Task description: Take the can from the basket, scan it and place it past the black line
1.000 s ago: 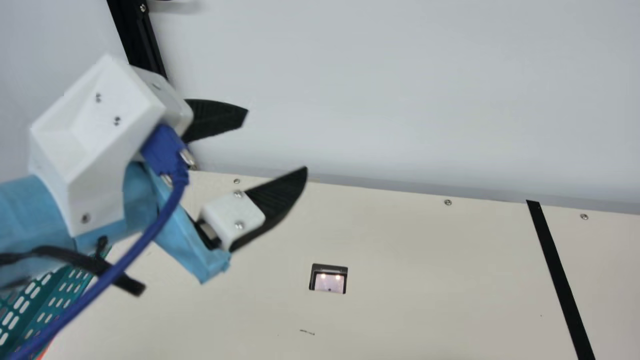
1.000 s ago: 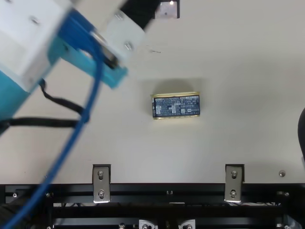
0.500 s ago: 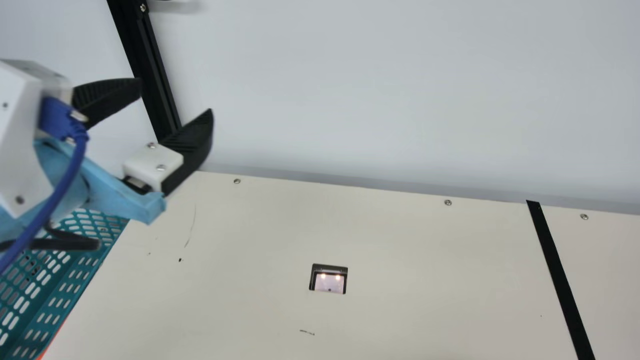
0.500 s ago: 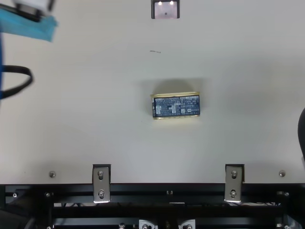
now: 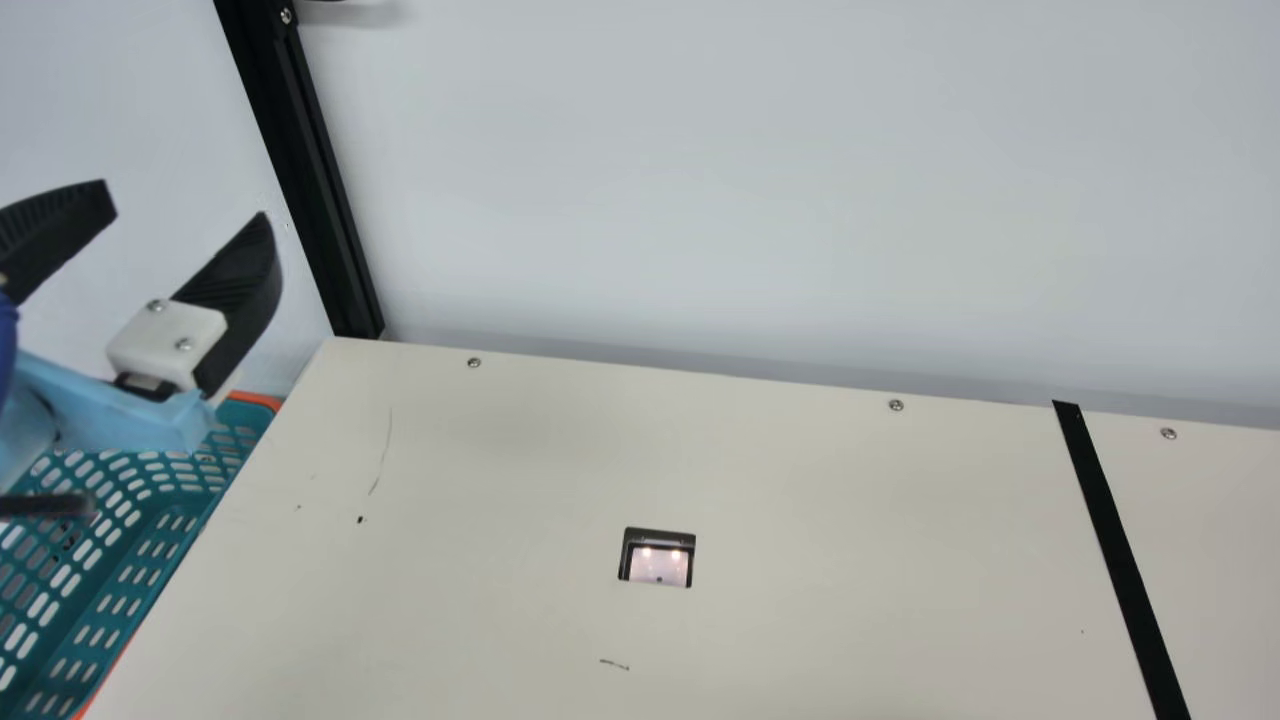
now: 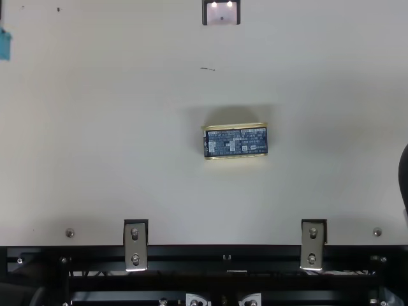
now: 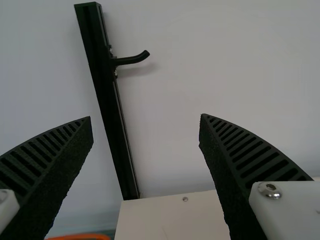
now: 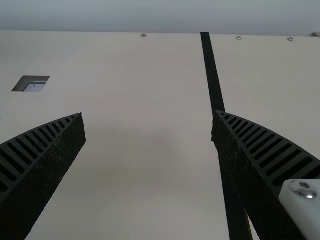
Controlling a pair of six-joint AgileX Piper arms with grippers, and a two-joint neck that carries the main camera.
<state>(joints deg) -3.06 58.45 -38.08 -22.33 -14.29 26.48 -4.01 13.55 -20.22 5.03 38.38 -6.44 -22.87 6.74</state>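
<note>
So, the teal basket (image 5: 172,560) is snug by my bench's (image 5: 480,600) left edge, with an orange strip (image 5: 257,400) along its far end. Dark bits show through the slots, can't tell what, and my own left arm covers part of the inside. The can (image 6: 236,143), blue label and gold rims, sits on the bench between the scanner window (image 5: 659,562) and the near rail (image 6: 223,250). My left claw (image 5: 184,199) hangs spread wide with nothing in it, against the wall (image 5: 750,200) in the main view. Right claw (image 8: 148,113) is spread and holding nothing too. Decent stretch of bench from the scanner window to the black line (image 5: 1115,550), which runs up to the far edge.
</note>
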